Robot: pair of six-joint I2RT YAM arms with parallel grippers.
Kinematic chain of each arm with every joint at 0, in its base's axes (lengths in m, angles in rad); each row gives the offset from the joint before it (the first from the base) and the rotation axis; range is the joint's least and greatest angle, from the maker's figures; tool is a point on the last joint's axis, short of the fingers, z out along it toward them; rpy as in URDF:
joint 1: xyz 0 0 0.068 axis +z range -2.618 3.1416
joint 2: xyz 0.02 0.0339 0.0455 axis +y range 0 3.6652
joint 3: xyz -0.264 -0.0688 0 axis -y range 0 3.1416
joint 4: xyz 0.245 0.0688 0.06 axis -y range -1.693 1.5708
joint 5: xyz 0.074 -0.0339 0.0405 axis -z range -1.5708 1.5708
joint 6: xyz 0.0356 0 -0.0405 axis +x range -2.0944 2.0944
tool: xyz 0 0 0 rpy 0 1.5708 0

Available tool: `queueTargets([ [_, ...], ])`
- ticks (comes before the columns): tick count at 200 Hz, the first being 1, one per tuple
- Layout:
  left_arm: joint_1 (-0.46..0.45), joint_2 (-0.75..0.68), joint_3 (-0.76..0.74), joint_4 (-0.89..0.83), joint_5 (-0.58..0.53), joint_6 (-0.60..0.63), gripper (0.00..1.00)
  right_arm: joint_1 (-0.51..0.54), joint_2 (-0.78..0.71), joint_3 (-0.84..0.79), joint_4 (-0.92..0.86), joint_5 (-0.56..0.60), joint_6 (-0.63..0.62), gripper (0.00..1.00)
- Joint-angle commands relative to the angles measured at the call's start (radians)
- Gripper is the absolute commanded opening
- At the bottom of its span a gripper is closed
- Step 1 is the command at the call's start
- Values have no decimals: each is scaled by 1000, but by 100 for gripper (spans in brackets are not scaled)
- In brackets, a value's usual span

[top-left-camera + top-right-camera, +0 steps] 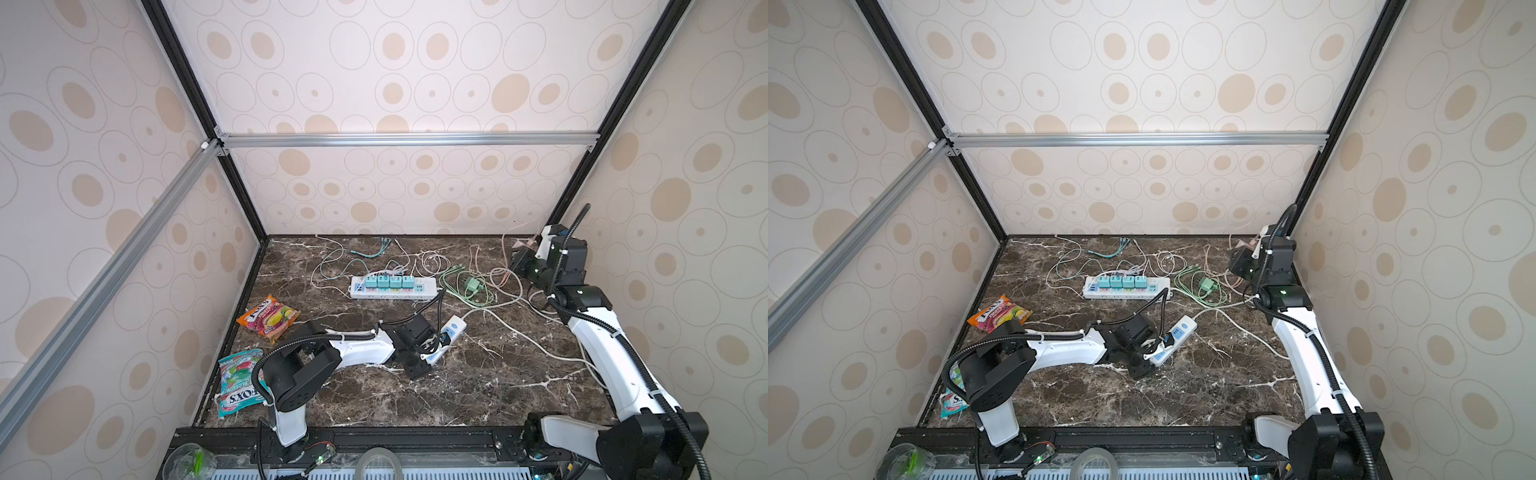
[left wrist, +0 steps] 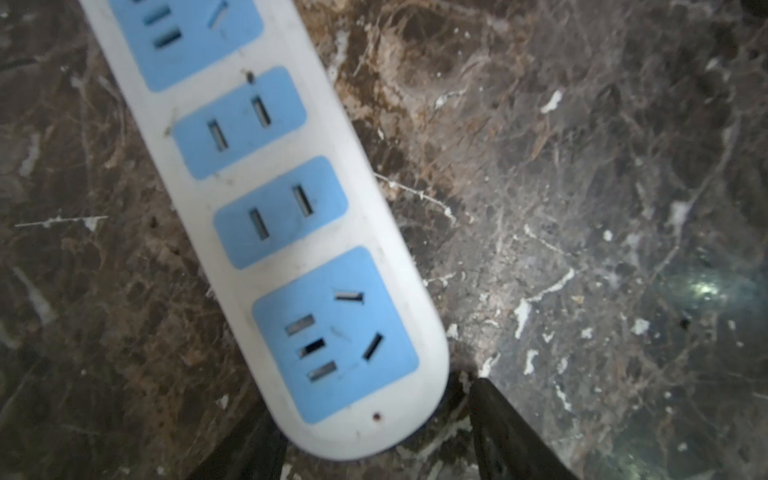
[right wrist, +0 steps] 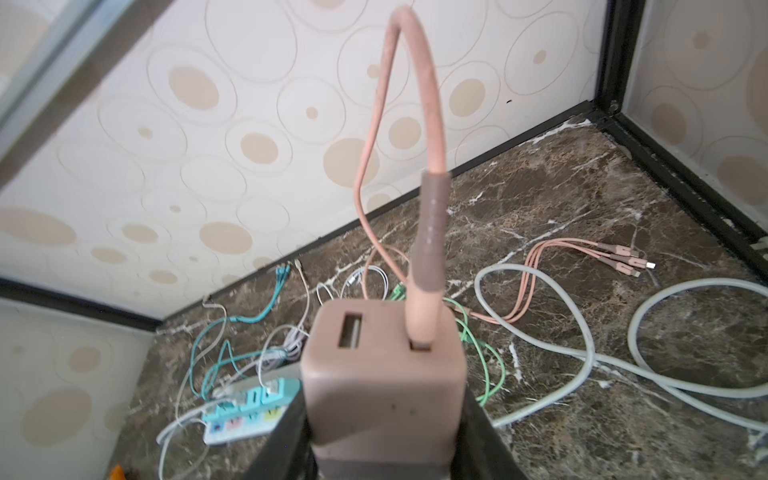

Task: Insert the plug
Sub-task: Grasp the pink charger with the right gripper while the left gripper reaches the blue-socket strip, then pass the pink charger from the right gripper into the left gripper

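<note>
- Dark marble table (image 1: 457, 395) is sitting inside oval-patterned walls (image 1: 395, 187).
- Lying on it: two strips, the near strip (image 1: 454, 328) and the far strip (image 1: 428, 289), which is carrying four teal chargers (image 1: 388, 281); one green charger (image 1: 471, 284); two bags (image 1: 268, 318).
- Right gripper (image 3: 380, 449) is clamping the plug (image 3: 382, 374), raised at the far right corner.
- Left gripper (image 1: 438, 341) is straddling the near strip's end — grip cannot be told.

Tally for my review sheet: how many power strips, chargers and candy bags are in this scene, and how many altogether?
Power strips: 2 (blue-socket strip, long strip)
Chargers: 6 (four teal chargers plugged into the long strip, green charger, pink charger)
Candy bags: 2 (orange bag, teal bag)
Total: 10
</note>
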Motion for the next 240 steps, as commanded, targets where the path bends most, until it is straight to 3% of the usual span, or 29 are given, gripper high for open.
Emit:
queueTargets([
  [1,30,-25,-41,-101,-117,14,71,36,-49,-24,46,-108,-219,8],
  [22,79,-101,-40,-84,-123,-33,75,103,-72,-74,86,-142,-381,7],
  [60,145,-349,-64,111,133,-89,91,225,-105,-213,228,-121,-654,7],
  [74,164,-421,-65,190,155,-139,98,278,-110,-247,261,-105,-762,8],
  [97,204,-475,-11,236,159,-254,99,334,-104,-275,290,-84,-899,8],
  [158,230,-370,177,242,296,-553,93,439,-128,-371,451,-110,-1176,7],
  [174,229,-350,191,257,311,-576,90,454,-128,-369,447,-110,-1198,7],
  [200,232,-323,221,215,242,-585,85,480,-133,-351,416,-110,-1214,7],
  [240,232,-304,237,223,275,-590,74,519,-133,-342,405,-80,-1223,7],
])
